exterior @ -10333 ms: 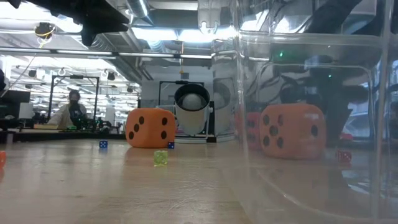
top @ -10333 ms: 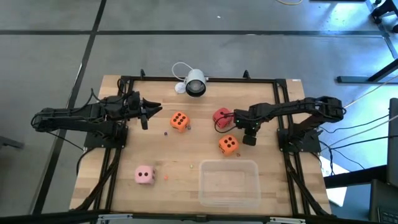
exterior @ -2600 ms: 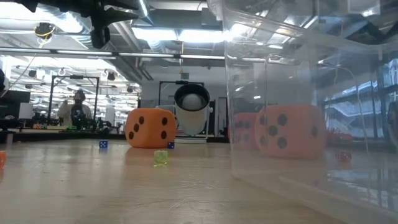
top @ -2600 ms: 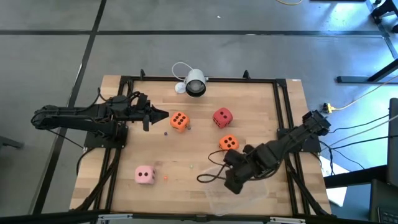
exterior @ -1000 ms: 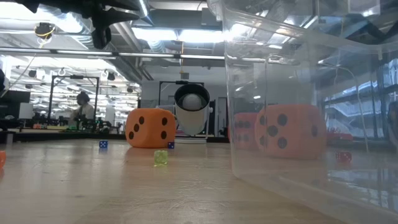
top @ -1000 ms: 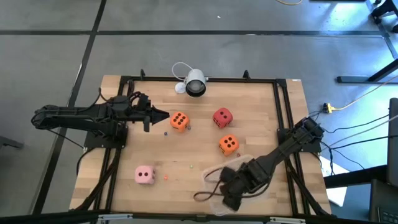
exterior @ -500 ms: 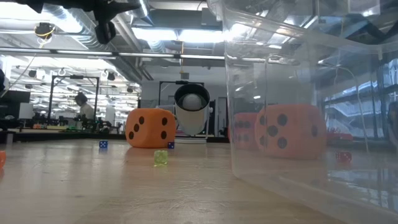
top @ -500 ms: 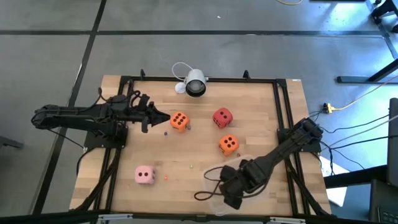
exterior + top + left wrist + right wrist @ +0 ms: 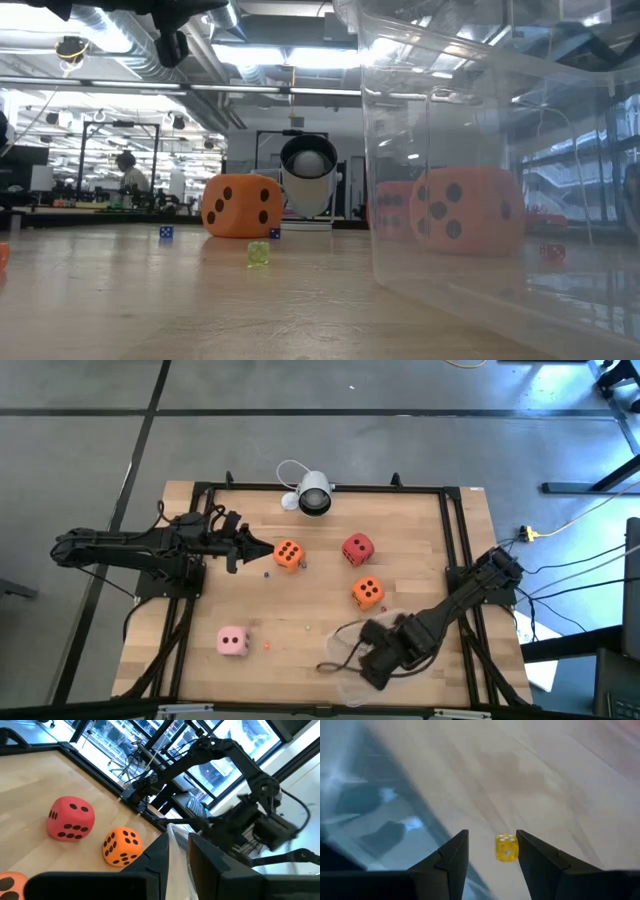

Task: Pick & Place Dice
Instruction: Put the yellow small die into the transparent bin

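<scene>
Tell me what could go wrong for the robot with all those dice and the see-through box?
The right gripper has open jaws around a tiny yellow die; something so small might slip out. The clear tub sits right beside that arm and could get shoved. The left gripper hovers near an orange die and might bump it.

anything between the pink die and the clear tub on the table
Mostly bare wood in the high view. Between the pink die and the clear tub lie only a tiny orange speck near the die and a tiny yellow-green one nearer the tub; the right end effector is over the tub.

Orange die (image 9: 241, 206) beside camera (image 9: 308, 172), clear tub (image 9: 500, 170) close, wooden table (image 9: 180, 300)
</scene>
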Available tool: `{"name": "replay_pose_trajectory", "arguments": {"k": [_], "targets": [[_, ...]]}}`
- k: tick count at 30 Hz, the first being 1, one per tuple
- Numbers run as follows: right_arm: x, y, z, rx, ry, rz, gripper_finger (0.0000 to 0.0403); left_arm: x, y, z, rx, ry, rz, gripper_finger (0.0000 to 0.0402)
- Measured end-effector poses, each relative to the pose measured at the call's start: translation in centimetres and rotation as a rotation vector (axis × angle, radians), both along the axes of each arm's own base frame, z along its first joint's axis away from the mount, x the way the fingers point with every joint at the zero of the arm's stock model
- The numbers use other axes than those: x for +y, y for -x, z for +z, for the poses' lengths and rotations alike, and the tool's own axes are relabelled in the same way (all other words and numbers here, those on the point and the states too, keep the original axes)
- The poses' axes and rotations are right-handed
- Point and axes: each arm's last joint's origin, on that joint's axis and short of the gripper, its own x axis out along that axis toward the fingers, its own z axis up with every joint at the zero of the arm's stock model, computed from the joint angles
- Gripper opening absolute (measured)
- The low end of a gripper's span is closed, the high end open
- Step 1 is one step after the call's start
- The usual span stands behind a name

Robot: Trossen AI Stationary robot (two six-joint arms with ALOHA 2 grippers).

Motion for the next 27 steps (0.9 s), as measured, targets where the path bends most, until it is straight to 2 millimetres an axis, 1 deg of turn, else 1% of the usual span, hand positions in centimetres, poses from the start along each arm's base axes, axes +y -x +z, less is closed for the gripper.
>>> {"name": "replay_pose_trajectory", "arguments": {"k": [1, 2, 3, 4, 5, 6, 7, 8, 9, 10, 11, 12, 13, 15, 17, 19, 21, 23, 27], "targets": [[-0.2, 0.2, -0.4, 0.069, -0.002, -0.007, 0.0159, 0.0, 0.0, 0.0, 0.0, 0.0, 0.0, 0.0066], [0.3, -0.4, -0.7, 0.021, -0.044, 0.024, 0.0157, 0.0, 0.0, 0.0, 0.001, 0.0, 0.0, 0.0066], [1.0, -1.4, -0.5, -0.093, -0.105, 0.057, 0.0156, 0.0, 0.0, 0.0, 0.001, 0.0, 0.001, 0.0066], [1.3, -1.8, 0.0, -0.169, -0.118, 0.07, 0.0154, 0.0, 0.0, 0.0, 0.001, 0.0, 0.002, 0.0066], [0.8, -1.3, 0.5, -0.156, -0.095, 0.042, 0.0152, 0.0, -0.1, 0.0, 0.003, 0.0, 0.003, 0.0066], [0.1, -0.7, 0.6, -0.083, -0.057, -0.01, 0.0148, 0.0, -0.1, 0.0, 0.003, 0.0, 0.003, 0.0066], [-0.4, 0.0, 0.3, 0.016, -0.023, -0.043, 0.0143, 0.0, 0.0, 0.0, -0.001, 0.0, 0.002, 0.0066], [-0.4, 0.1, -0.3, 0.068, -0.013, -0.028, 0.0138, 0.0, 0.0, 0.0, -0.003, 0.0, 0.002, 0.0066], [0.1, -0.6, -0.8, 0.028, -0.044, 0.021, 0.0132, 0.0, 0.0, 0.0, -0.005, 0.0, 0.003, 0.0066], [0.5, -1.3, -0.9, -0.042, -0.069, 0.043, 0.0127, 0.0, -0.1, 0.0, -0.005, -0.001, 0.004, 0.0066], [0.4, -1.3, -0.6, -0.066, -0.058, 0.04, 0.0123, 0.0, -0.1, 0.0, -0.003, 0.0, 0.004, 0.0066], [0.1, -0.8, -0.1, -0.038, -0.047, 0.027, 0.0117, 0.0, -0.1, 0.0, -0.001, 0.0, 0.005, 0.0066], [0.0, -0.5, -0.1, 0.0, -0.052, 0.031, 0.0112, 0.0, -0.1, 0.0, -0.001, 0.0, 0.005, 0.0066], [0.5, -1.1, -0.7, -0.016, -0.086, 0.069, 0.0103, 0.0, -0.1, 0.0, -0.001, 0.001, 0.003, 0.0066], [0.4, -1.2, -1.2, -0.012, -0.053, 0.066, 0.0098, 0.0, -0.2, 0.0, 0.0, 0.002, 0.003, 0.0066], [0.3, -1.0, -0.5, -0.031, -0.057, 0.065, 0.0096, 0.0, -0.2, -0.1, 0.002, 0.002, 0.002, 0.0066], [0.3, -1.0, -0.6, -0.026, -0.054, 0.072, 0.0097, 0.0, -0.2, 0.0, 0.001, 0.002, 0.003, 0.0066], [0.4, -1.2, -0.9, -0.025, -0.06, 0.093, 0.0108, 0.0, -0.2, 0.0, -0.002, 0.001, 0.004, 0.0066], [0.4, -1.1, -0.7, -0.027, -0.064, 0.081, 0.015, 0.0, -0.2, 0.0, -0.001, -0.002, 0.004, 0.0066]]}}
